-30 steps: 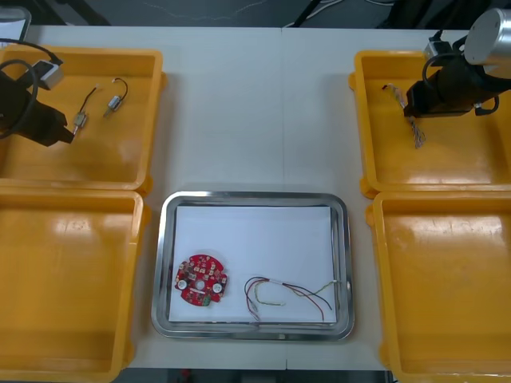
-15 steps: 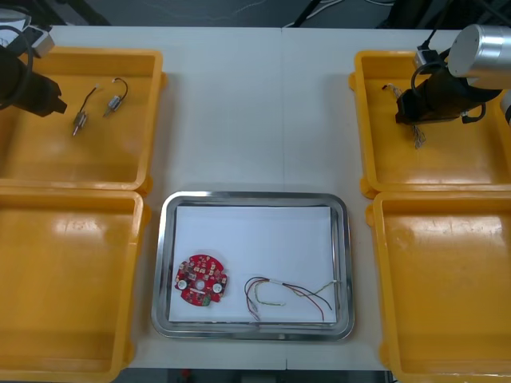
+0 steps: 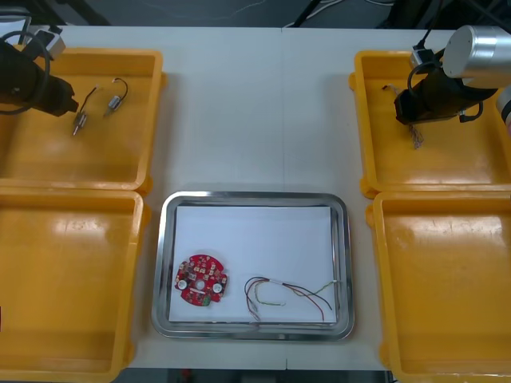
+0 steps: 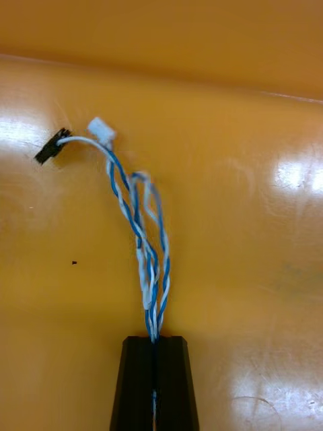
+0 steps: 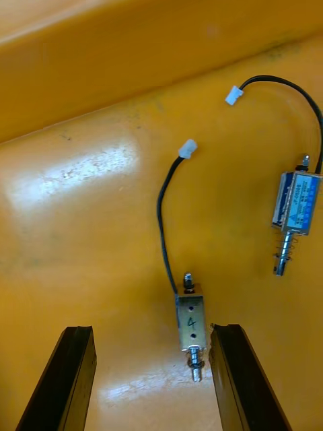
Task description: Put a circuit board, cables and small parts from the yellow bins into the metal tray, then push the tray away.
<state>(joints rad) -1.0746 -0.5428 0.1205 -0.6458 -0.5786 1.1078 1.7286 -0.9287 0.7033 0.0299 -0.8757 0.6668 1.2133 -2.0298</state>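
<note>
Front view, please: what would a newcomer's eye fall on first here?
The metal tray at the table's near middle, white inside, holds a round red circuit board and a red and yellow cable. In the far right yellow bin the right claw is shut on a twisted blue and white cable; in the far left yellow bin the left claw stands open above a small metal part.

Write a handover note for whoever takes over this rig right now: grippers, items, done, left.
Left gripper: open, in the far left bin, fingers above one small metal part; a second part beside it.
Right gripper: shut on the blue and white cable in the far right bin.
Done: circuit board and red and yellow cable in the metal tray.
To do: tray the gripped cable and parts, push tray away.
</note>
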